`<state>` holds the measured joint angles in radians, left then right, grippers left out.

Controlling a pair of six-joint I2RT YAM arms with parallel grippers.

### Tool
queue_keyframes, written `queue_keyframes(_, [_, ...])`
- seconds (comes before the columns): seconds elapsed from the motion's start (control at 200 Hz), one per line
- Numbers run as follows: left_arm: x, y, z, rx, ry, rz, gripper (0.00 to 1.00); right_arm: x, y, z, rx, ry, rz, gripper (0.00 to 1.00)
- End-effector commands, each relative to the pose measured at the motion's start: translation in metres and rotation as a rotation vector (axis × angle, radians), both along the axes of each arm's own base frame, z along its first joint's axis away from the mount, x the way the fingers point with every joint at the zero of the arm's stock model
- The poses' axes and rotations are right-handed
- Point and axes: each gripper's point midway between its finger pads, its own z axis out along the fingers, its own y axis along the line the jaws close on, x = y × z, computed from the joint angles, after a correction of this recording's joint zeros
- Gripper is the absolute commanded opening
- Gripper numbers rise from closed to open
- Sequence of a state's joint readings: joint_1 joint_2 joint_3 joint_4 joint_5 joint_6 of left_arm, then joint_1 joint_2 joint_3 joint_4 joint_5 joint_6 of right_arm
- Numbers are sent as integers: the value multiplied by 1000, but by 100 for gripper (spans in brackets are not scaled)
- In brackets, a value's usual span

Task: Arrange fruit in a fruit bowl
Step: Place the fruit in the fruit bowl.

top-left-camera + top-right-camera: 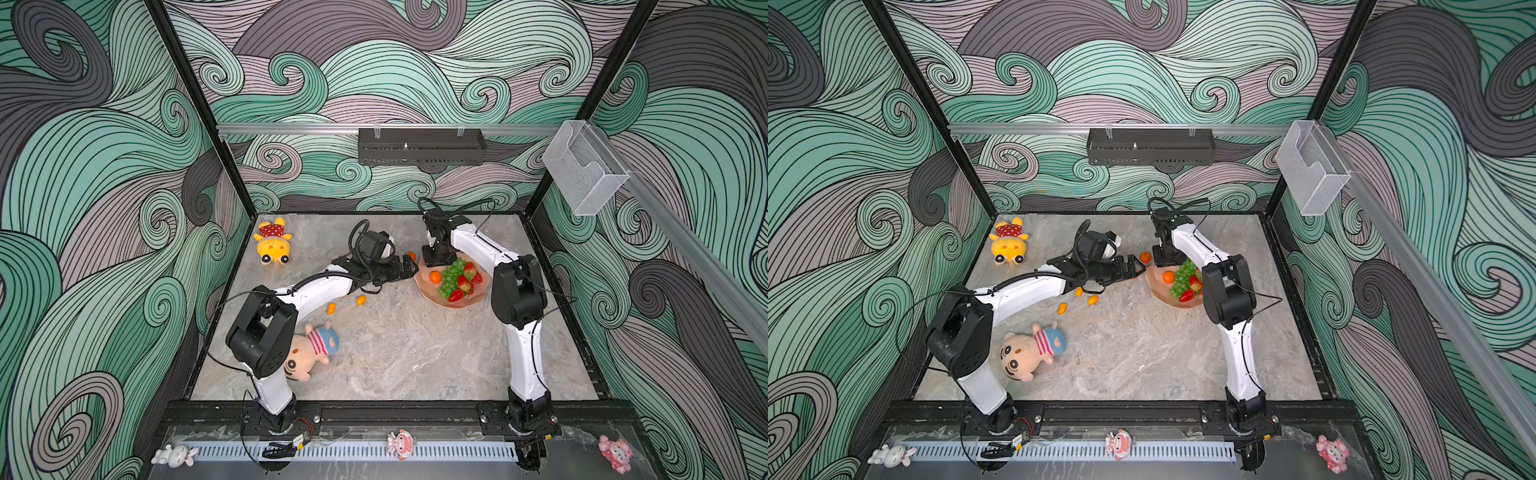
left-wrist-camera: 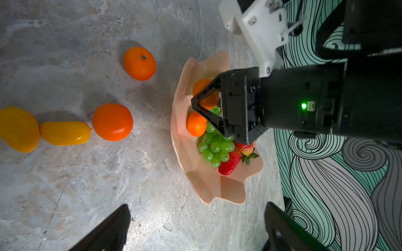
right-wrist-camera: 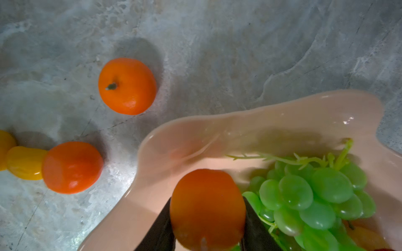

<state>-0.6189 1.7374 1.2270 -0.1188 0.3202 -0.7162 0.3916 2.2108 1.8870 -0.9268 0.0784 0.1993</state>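
The peach-pink fruit bowl point(image 1: 457, 304) point(image 2: 217, 189) sits at the back right of the table. It holds a green grape bunch point(image 1: 451, 278) point(image 3: 315, 195), strawberries point(image 1: 456, 295) point(image 2: 228, 164) and a tangerine point(image 1: 435, 277) point(image 2: 196, 127). My right gripper point(image 1: 436, 264) point(image 3: 207, 215) hangs over the bowl's far side, opening to let go of another tangerine point(image 3: 206, 206) point(image 2: 205, 93). My left gripper point(image 1: 409, 268) point(image 2: 196, 217) stands open and holds nothing, just left of the bowl's rim. On the table lie two tangerines point(image 2: 139, 63) point(image 2: 112, 121) and kumquats point(image 2: 65, 133) point(image 1: 360, 299).
A yellow plush doll point(image 1: 273, 243) lies at the back left. A striped-shirt doll point(image 1: 311, 349) lies beside the left arm's elbow. A white mesh basket point(image 1: 582, 166) hangs on the right wall and a black tray point(image 1: 419, 145) on the back rail.
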Motion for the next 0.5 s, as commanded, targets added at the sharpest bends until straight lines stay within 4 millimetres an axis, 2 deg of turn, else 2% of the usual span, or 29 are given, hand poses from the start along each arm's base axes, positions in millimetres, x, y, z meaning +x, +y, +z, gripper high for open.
queue_keyframes(0.0, [6,-6,9,14,-50,-5,99,5,-12,0,-55,-1,-34,42])
queue_keyframes(0.2, [5,-3,7,38,-64,4,99,4,-11,-4,-41,14,-41,48])
queue_keyframes(0.495, [3,4,9,60,-74,11,98,4,-9,6,-16,0,-40,52])
